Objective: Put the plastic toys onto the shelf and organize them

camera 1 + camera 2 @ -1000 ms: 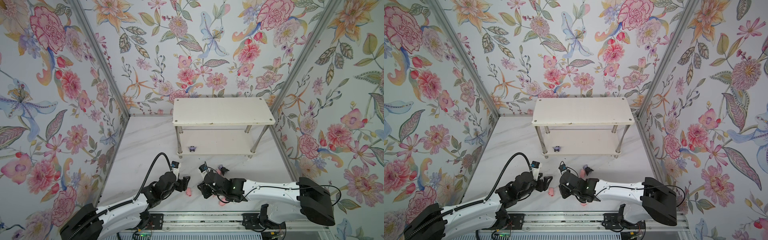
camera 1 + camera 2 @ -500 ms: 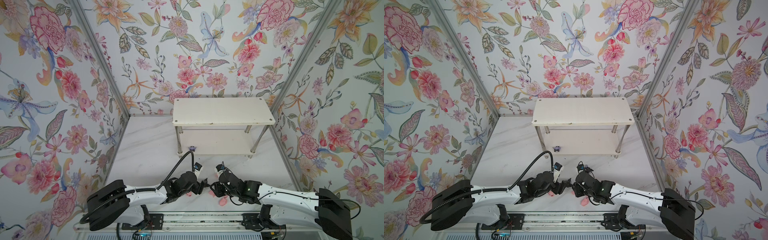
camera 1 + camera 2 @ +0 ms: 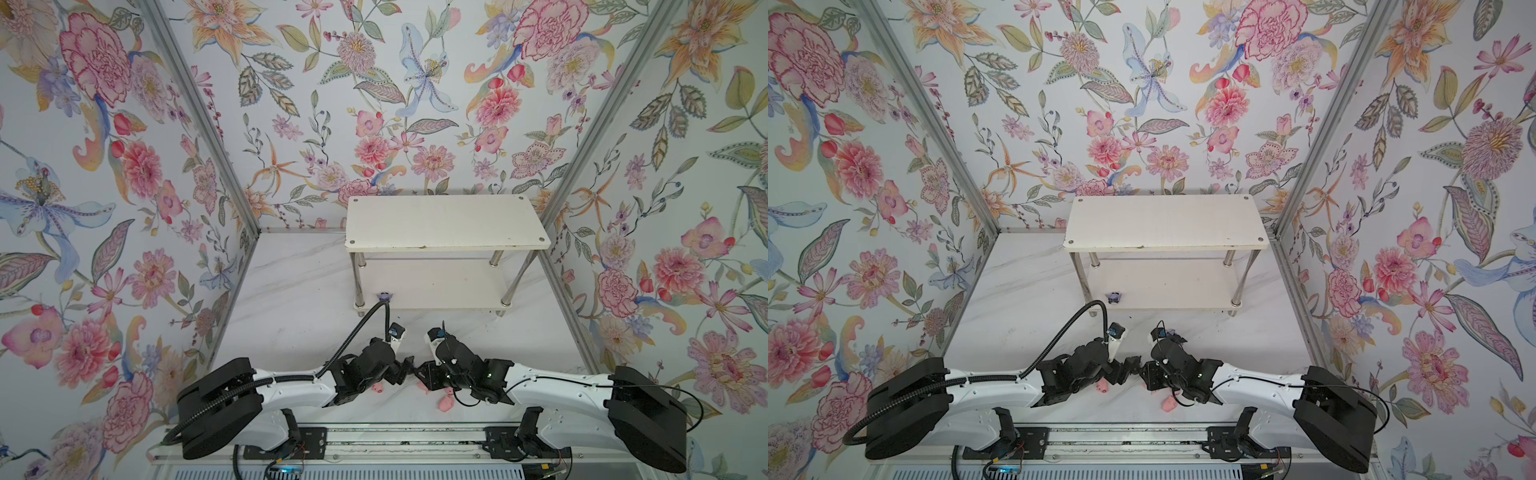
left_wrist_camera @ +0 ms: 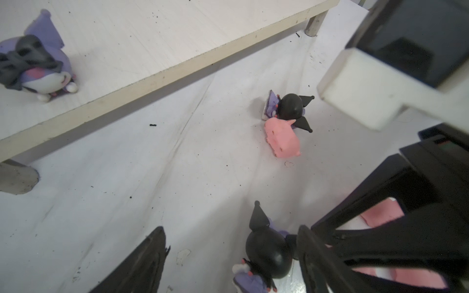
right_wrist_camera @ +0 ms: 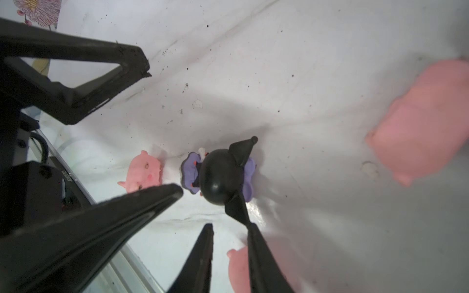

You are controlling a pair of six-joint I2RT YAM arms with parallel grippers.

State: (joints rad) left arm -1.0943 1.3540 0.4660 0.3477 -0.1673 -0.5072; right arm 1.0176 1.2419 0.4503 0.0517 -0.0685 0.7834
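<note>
The white two-tier shelf (image 3: 444, 222) stands at the back in both top views, with one purple toy figure (image 3: 384, 296) on its lower board's front left corner. My two grippers meet tip to tip on the floor near the front. A black-headed purple figurine (image 4: 269, 253) lies inside my open left gripper (image 4: 228, 256), against one finger (image 4: 319, 263). My right gripper (image 5: 229, 256) has only a narrow, empty gap, and one fingertip (image 5: 253, 236) touches that figurine's (image 5: 220, 175) ear. Pink pigs (image 3: 378, 387) (image 3: 444, 402) lie beside the grippers.
Another black-eared figurine (image 4: 289, 106) and a pig (image 4: 281, 138) lie together on the floor in front of the shelf's lower board (image 4: 162, 73). More pigs (image 5: 144, 175) (image 5: 426, 121) lie around the right gripper. Flowered walls close in three sides, and a rail (image 3: 374, 446) runs along the front.
Both arms have shifted to the right, and the left gripper has closed in on the right one until their tips meet. The right jaws widened briefly, then narrowed again.
</note>
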